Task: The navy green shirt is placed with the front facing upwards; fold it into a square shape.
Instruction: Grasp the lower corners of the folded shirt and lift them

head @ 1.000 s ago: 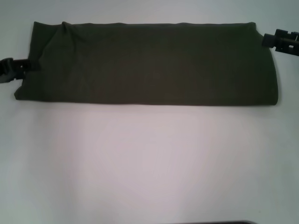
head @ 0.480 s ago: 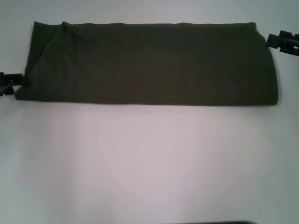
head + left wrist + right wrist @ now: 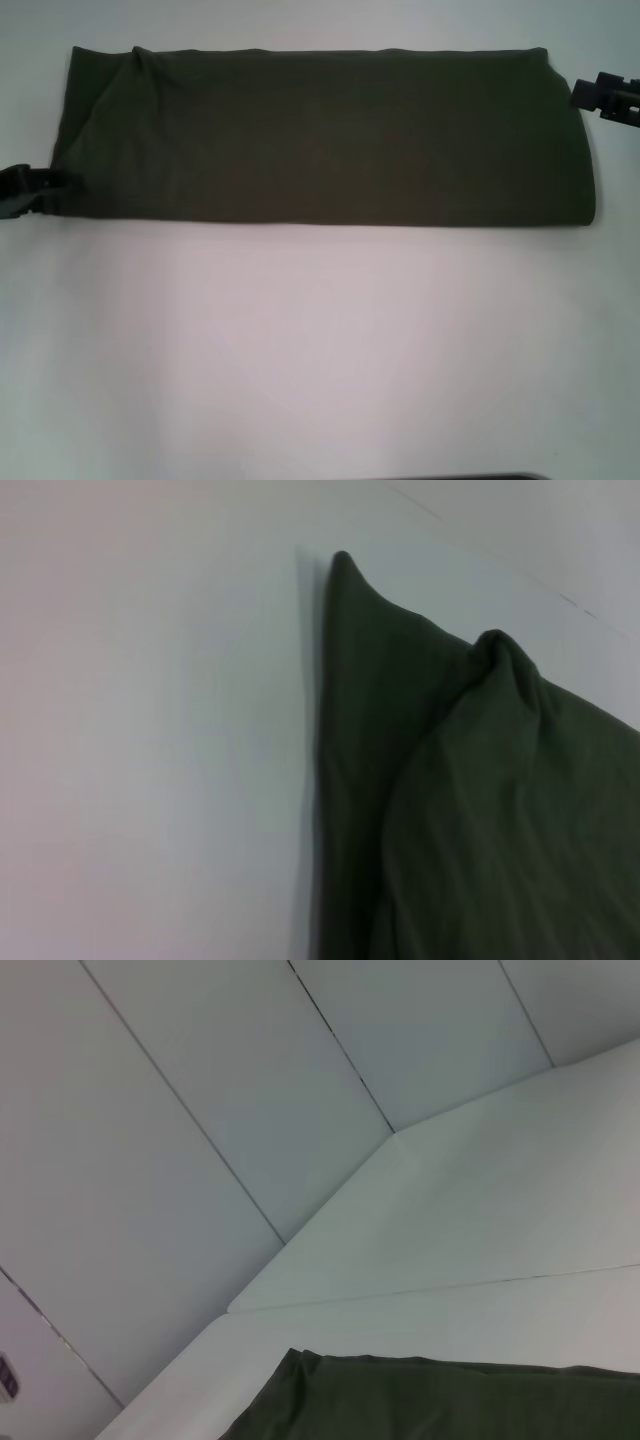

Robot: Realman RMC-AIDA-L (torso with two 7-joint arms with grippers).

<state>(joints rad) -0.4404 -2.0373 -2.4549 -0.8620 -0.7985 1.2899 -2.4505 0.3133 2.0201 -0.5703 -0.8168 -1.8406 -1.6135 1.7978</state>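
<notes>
The navy green shirt [image 3: 320, 135] lies flat on the white table [image 3: 320, 350], folded into a long band that runs left to right across the far half. No lettering or label shows. My left gripper [image 3: 62, 186] is low at the band's near left corner, touching the cloth edge. My right gripper [image 3: 580, 93] sits just off the far right corner, at the cloth's edge. In the left wrist view the shirt [image 3: 480, 800] shows a pointed corner and a raised fold. In the right wrist view only a strip of the shirt [image 3: 430, 1400] shows.
The table's near half is bare white surface. A dark rim [image 3: 460, 477] shows at the bottom edge of the head view. Pale wall panels [image 3: 200, 1110] rise behind the table.
My left gripper has slid along the shirt's left edge toward its near corner and now overlaps the cloth. My right gripper has drawn back slightly to the right. The shirt has kept its shape.
</notes>
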